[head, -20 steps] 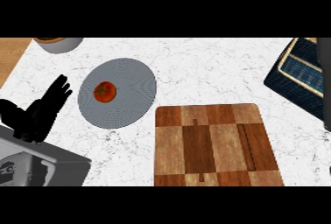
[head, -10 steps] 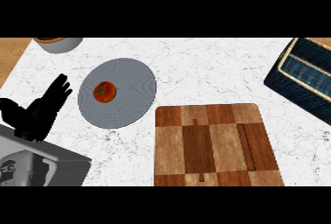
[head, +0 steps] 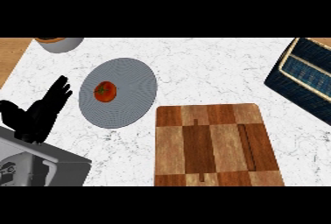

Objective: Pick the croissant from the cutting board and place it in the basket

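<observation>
A white marble tabletop with grey veins fills my view, and a strip of pale wood shows past its far left corner. My left hand rests at the left edge with its fingers straight and pointing away from me, released and holding nothing. Its grey forearm comes in from the lower left corner. The forearm's casing carries dark markings that I cannot read as writing.

Just to the right of my hand lies a round grey plate, apart from my fingers. A red tomato with a green stem sits on its left half. The plate is between my hand and the cutting board, and its near right rim comes close to the board's far left corner.

The cutting board lies flat in the lower middle, made of light and dark brown blocks, with a thin groove down its right side. I see only bare wood on top of it, and I cannot see the croissant anywhere in this view.

The basket stands at the right edge, dark blue weave with a tan rim, turned at an angle and partly cut off by the frame. Bare marble separates it from the board's far right corner. A grey bowl with something orange-brown inside sits at the far left, half out of sight.
</observation>
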You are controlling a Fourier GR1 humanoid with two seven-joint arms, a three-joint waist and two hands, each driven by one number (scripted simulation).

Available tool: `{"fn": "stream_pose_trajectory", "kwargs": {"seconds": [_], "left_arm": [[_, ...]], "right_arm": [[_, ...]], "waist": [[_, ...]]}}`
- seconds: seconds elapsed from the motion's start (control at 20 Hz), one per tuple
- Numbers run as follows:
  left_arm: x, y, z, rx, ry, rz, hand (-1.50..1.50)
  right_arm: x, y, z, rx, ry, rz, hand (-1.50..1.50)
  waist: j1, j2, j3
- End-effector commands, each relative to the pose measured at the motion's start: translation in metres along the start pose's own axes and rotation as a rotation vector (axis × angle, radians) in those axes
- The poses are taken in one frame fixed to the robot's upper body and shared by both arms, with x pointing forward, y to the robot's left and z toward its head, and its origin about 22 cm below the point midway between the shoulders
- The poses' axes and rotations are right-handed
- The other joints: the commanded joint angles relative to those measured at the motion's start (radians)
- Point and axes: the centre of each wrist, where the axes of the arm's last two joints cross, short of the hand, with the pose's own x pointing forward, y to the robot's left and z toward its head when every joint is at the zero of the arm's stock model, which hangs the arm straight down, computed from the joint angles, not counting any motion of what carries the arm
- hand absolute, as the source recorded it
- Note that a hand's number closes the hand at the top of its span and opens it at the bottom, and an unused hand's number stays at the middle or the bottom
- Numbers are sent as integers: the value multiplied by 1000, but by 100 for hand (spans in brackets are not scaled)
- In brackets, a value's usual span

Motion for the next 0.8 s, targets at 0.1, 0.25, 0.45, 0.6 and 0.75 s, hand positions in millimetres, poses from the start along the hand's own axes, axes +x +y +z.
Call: {"fn": "stream_pose_trajectory", "kwargs": {"seconds": [0.1, 0.25, 0.45, 0.6, 0.75], "left_arm": [[13, 0, 7, 94, 61, -14, 0], [9, -3, 3, 96, 60, -33, 0], [13, 10, -5, 88, 58, -34, 0], [23, 10, 0, 81, 59, -31, 0], [3, 3, 0, 90, 82, -25, 0]], "right_arm": [[-11, 5, -20, -2, 17, 11, -150], [-10, -4, -22, 24, -52, -30, -150], [-11, -9, -29, -34, -34, -133, -150], [-17, -31, -43, -170, 70, -284, -150], [-34, -49, -45, -218, 146, -393, -150]], "waist": [[10, -1, 1], [-1, -2, 0], [-1, -2, 0], [-1, -5, 2], [-22, -7, 1]]}}
